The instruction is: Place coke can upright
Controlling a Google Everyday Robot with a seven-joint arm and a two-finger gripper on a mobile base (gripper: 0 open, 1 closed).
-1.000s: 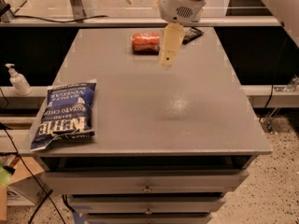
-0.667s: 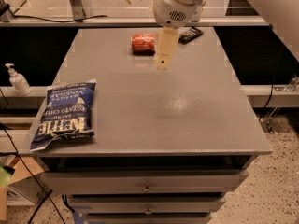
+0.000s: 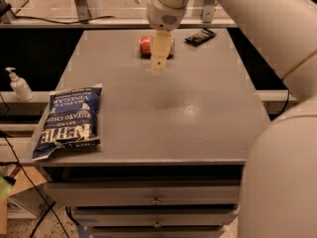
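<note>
The coke can (image 3: 145, 45) is red-orange and lies on its side near the far edge of the grey table (image 3: 198, 113). My gripper (image 3: 160, 58) hangs down from the white arm directly in front of the can and covers its right part. Its tip is well above the tabletop, on the near side of the can. The gripper holds nothing that I can see.
A small dark snack wrapper (image 3: 200, 36) lies at the far right of the table. A blue bag of potato chips (image 3: 69, 120) lies at the front left. A white pump bottle (image 3: 20, 85) stands on a ledge left of the table. Drawers (image 3: 156, 200) sit below the front edge.
The gripper has moved left and towards the can, and now overlaps its right end. The can, wrapper and chip bag have not moved.
</note>
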